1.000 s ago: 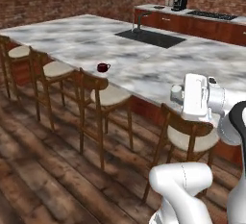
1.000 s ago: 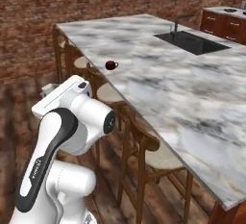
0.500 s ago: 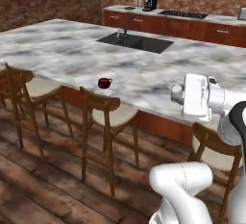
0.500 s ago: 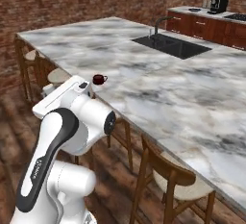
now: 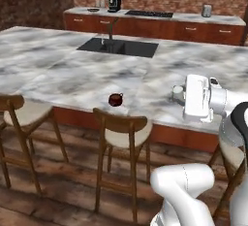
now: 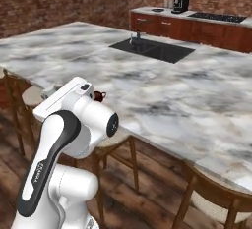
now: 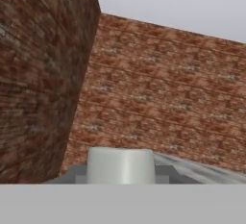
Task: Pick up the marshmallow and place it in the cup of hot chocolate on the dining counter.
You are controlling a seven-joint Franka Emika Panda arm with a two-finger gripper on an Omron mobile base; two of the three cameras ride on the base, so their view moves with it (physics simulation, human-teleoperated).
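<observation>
Brick walls are closing off the kitchen at the back, w/ a red-brown cabinet run (image 5: 160, 26) sitting along the far wall and a black coffee machine (image 5: 114, 1) standing on it toward the left. Dining counter (image 5: 63, 70), grey-white veined marble, is filling the mid scene; black sink (image 5: 118, 48) is lying set into its far part w/ a thin dark tap (image 5: 110, 28) rising at the sink's far edge. Cup of hot chocolate (image 5: 115, 99) is sitting close to the counter's near edge, roughly centre in the left base view: small, squat, round, dark red-brown, dark inside, small handle sticking out on one side. In the right base view the cup (image 6: 100, 96) is peeking out just past the arm's white wrist. Wooden chairs w/ pale seats are standing along the near side, one (image 5: 121, 135) right below the cup, another (image 5: 22, 116) further left. Gripper (image 5: 178, 94) is hanging over the counter's near edge, well right of the cup and apart from it, fingers clamped on the marshmallow (image 7: 120, 166). Marshmallow is looking like a short white-grey drum, smooth, soft shading down the sides, flat on top, sitting at the bottom of the hand view w/ brick wall behind it. In the left base view it's reading as a small pale lump at the hand's left end. Dark wood plank floor is running under the chairs.
</observation>
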